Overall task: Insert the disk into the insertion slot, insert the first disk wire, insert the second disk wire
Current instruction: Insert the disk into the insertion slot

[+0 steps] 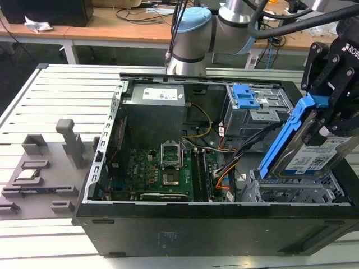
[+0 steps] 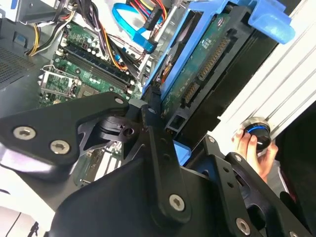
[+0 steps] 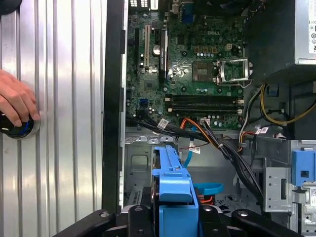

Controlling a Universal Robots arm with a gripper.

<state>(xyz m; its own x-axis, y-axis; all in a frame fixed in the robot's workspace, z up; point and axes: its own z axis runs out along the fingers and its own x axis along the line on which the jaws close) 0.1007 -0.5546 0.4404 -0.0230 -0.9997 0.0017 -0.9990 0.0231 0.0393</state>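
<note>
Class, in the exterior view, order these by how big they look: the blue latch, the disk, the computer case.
1. computer case
2. disk, tilted above the case, so nearness to the camera may enlarge it, yet it looks plainly smaller than the case
3. blue latch

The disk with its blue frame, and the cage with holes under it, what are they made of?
The disk looks like bare silver metal with what seems a paper label. Its blue frame is probably plastic: bright, smooth, moulded. The cage looks like thin sheet metal, grey and punched with holes.
</note>
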